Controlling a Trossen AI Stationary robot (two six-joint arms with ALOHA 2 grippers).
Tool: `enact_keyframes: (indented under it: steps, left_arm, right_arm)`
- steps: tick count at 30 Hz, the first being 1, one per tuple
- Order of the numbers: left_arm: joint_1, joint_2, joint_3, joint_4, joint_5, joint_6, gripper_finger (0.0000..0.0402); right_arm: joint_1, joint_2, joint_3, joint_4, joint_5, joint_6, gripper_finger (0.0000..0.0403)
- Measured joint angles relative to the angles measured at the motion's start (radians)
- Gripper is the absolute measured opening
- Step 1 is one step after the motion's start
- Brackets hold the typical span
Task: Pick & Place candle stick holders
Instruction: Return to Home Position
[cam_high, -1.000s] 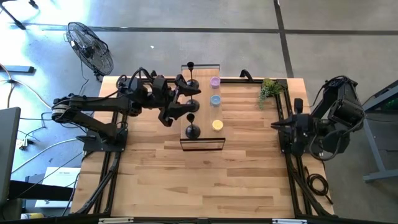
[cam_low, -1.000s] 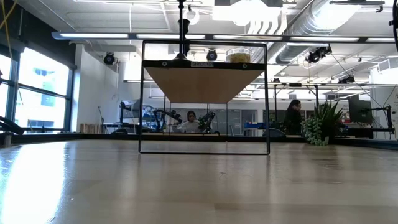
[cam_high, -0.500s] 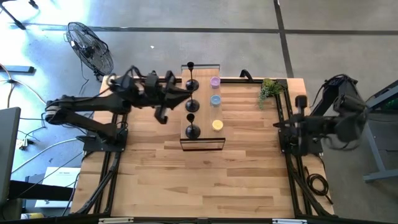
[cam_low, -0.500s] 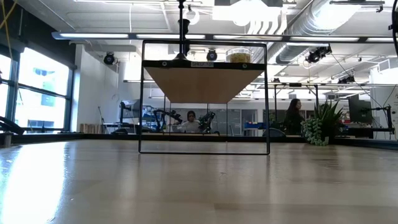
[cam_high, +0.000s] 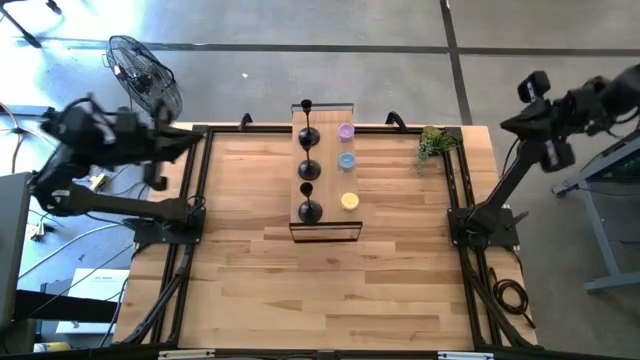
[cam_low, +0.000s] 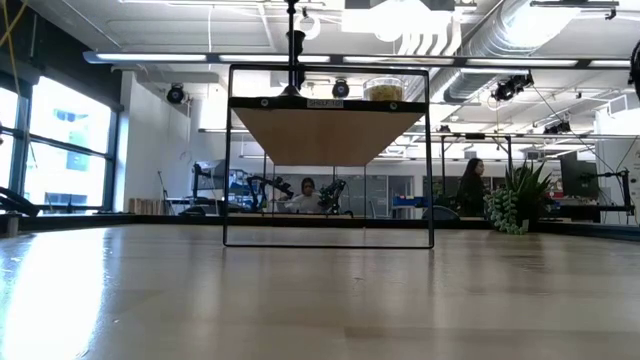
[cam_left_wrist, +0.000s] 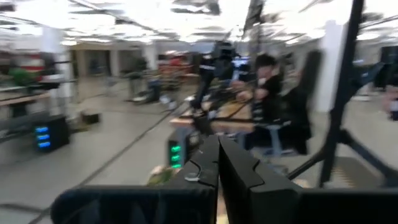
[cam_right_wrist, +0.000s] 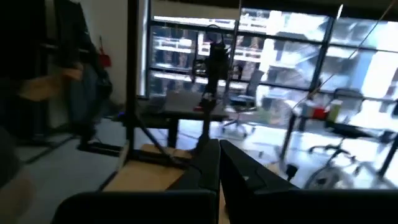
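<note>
Three black candle stick holders stand on their round bases in a row on a small raised wooden shelf (cam_high: 326, 222) at the table's far middle: a far one (cam_high: 308, 135), a middle one (cam_high: 309, 167) and a near one (cam_high: 310, 209). In the low view one holder's stem (cam_low: 296, 48) rises above the shelf top. My left gripper (cam_left_wrist: 217, 148) is shut and empty, pulled back to the table's far left corner. My right gripper (cam_right_wrist: 218, 150) is shut and empty, raised beyond the far right corner (cam_high: 510, 121).
Beside the holders on the shelf sit a purple cup (cam_high: 346, 131), a blue cup (cam_high: 347, 160) and a yellow cup (cam_high: 349, 201). A small green plant (cam_high: 433, 145) stands at the far right. A floor fan (cam_high: 145, 78) stands beyond the far left corner. People show in the room behind.
My left gripper has pulled away from the holders on the shelf, toward the table's left edge, rising and tipping up to about level. My right arm has unfolded from its low place at the right edge and lifted its gripper high. The holders have stayed in place.
</note>
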Motion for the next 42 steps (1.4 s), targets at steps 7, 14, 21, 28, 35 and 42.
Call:
enact_keyframes:
  steps: [7,14,21,28,35,42]
  left_arm:
    - [0.000,-0.172,0.006,-0.286,-0.127,0.005,0.0001]
    - [0.000,-0.261,-0.074,-0.307,-0.148,-0.037,0.0000]
    - [0.000,-0.319,-0.249,-0.277,-0.115,-0.015,0.0000]
    - [0.000,-0.440,-0.441,-0.174,-0.029,-0.060,0.0000]
    - [0.000,-0.594,-0.569,-0.131,0.010,-0.129,0.0000]
    - [0.000,-0.608,-0.612,-0.118,0.027,-0.135,0.0000]
  right_arm:
    - [0.000,-0.236,-0.264,-0.003,-0.006,0.167,0.0000]
    - [0.000,-0.451,-0.625,0.219,-0.137,0.087,0.0000]
    - [0.001,-0.593,-0.897,0.339,-0.105,0.133,0.0000]
    - [0.001,-0.608,-1.035,0.502,-0.126,0.114,0.0000]
    - [0.000,-0.609,-1.170,0.680,-0.126,0.113,0.0000]
    - [0.000,-0.611,-1.391,0.963,-0.060,0.121,0.0000]
